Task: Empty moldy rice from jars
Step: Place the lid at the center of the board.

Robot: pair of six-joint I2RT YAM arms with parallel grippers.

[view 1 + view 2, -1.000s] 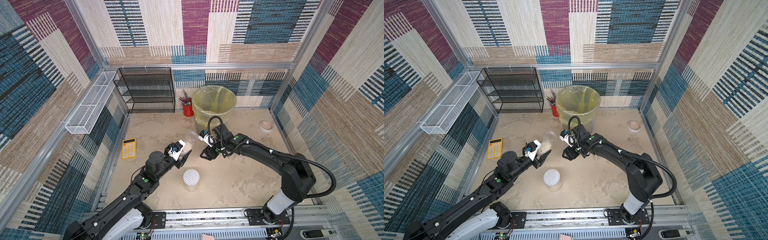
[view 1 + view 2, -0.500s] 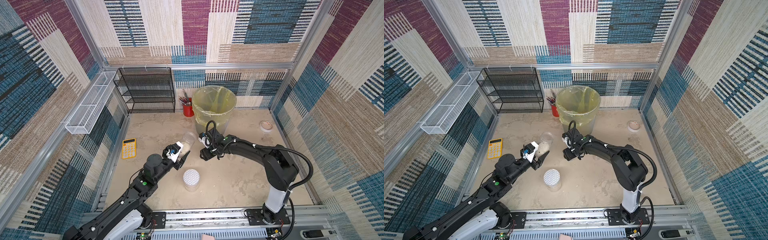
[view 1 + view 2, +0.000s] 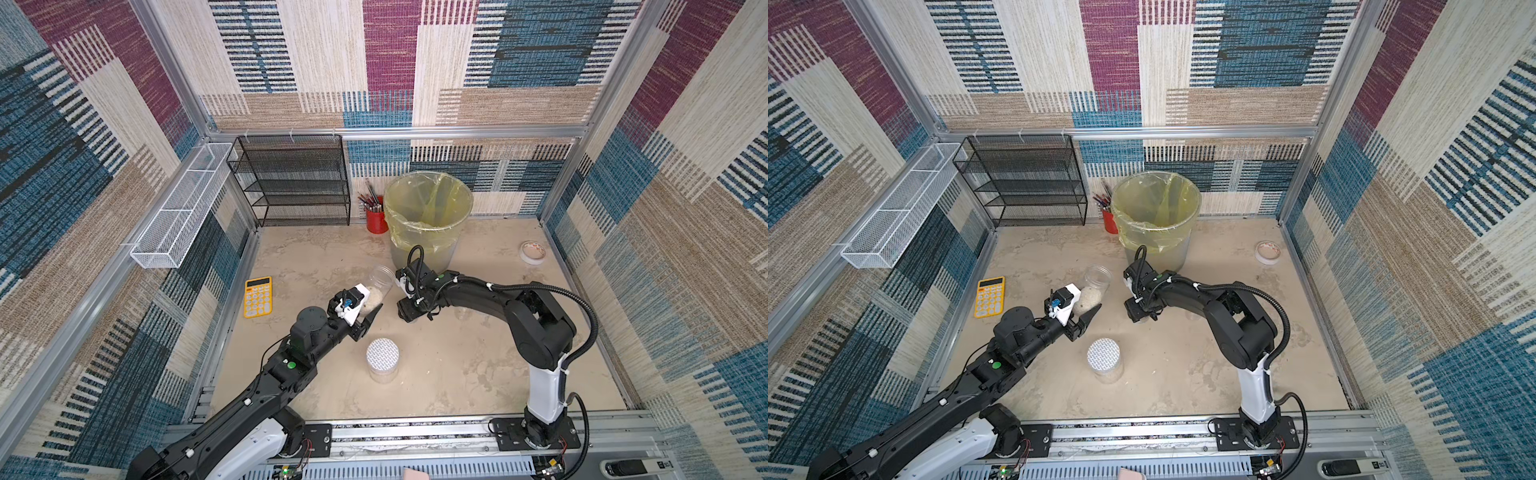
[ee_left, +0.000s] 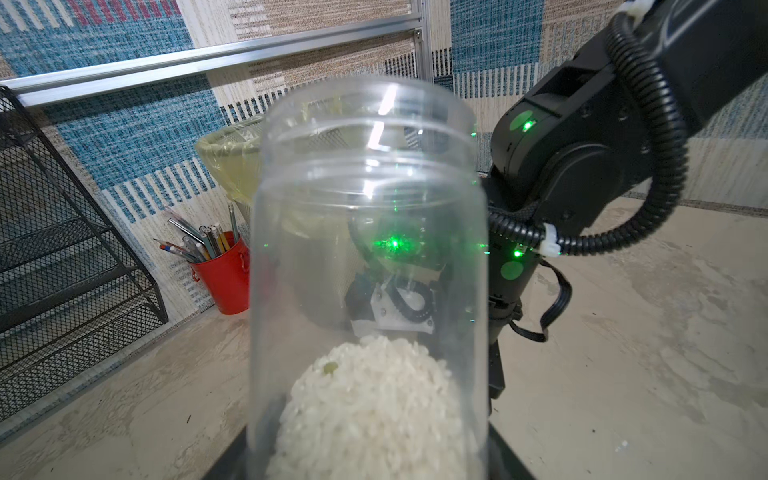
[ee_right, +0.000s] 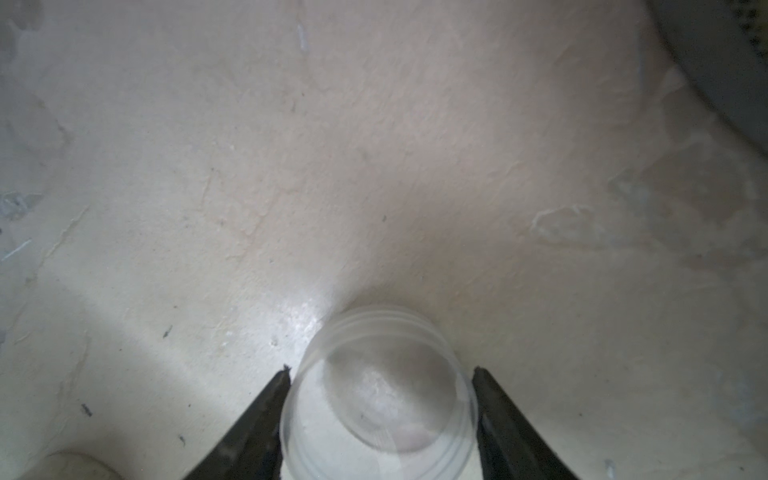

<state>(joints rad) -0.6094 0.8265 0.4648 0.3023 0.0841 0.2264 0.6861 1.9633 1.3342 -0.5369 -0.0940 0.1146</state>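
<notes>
My left pincer (image 3: 369, 305) is clamped on the open jar (image 3: 380, 282), tilted above the table (image 3: 457, 374) near the bin (image 3: 428, 227), rice (image 4: 370, 411) heaped at its bottom. My right pincer (image 5: 380, 372) grips a clear lid (image 5: 378, 403) close to the table.

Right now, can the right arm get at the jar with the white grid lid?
Likely not yet: the right gripper is closed on a clear lid. The grid-lid jar itself stands free on the table, with nothing between.
</notes>
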